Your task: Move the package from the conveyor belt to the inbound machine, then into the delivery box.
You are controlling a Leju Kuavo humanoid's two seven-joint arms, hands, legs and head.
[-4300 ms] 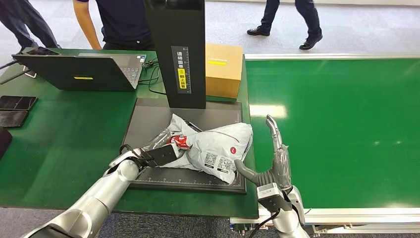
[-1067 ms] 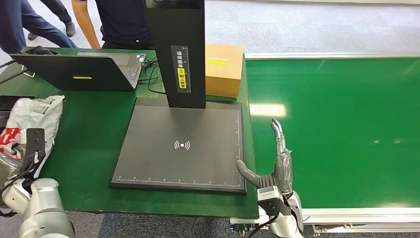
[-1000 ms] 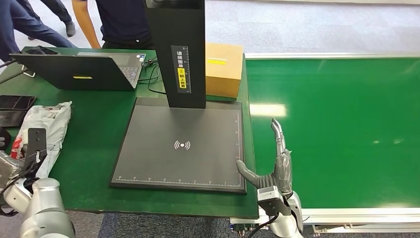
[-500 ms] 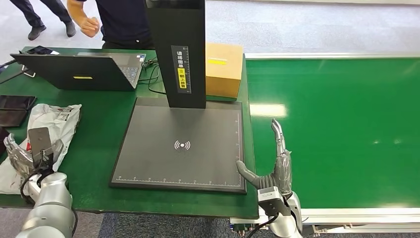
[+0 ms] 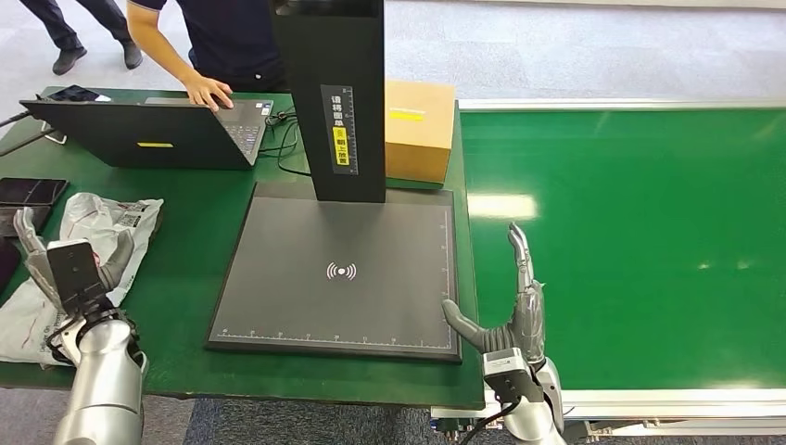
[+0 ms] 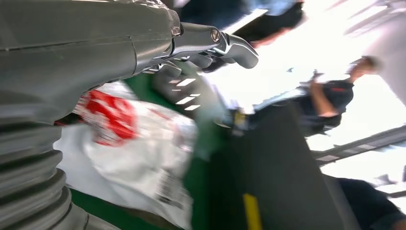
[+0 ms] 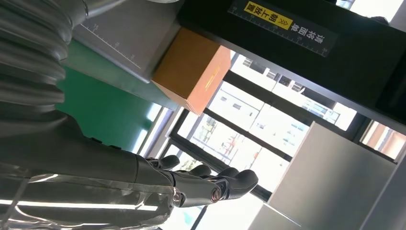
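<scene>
The package (image 5: 104, 221), a crumpled white-grey mailer bag with red print, lies on the green table to the left of the inbound machine's black scan plate (image 5: 341, 271). My left hand (image 5: 69, 264) stands just in front of it with fingers spread upward and holds nothing. The left wrist view shows the bag (image 6: 143, 153) blurred beyond my left hand (image 6: 143, 43). My right hand (image 5: 510, 306) is open and upright at the near edge of the conveyor belt (image 5: 630, 241), beside the plate's front right corner. It appears empty too in the right wrist view (image 7: 191, 184).
The machine's black column (image 5: 329, 93) rises behind the plate. A cardboard box (image 5: 417, 130) sits beside it. A laptop (image 5: 148, 134) stands at the back left, with a person's hand (image 5: 209, 93) on its keyboard. Dark flat devices (image 5: 32, 192) lie at the table's left edge.
My left hand carried the package off the scan plate to the table's left side and let it go; its fingers now spread apart. A person's hand came to the laptop. My right hand stayed.
</scene>
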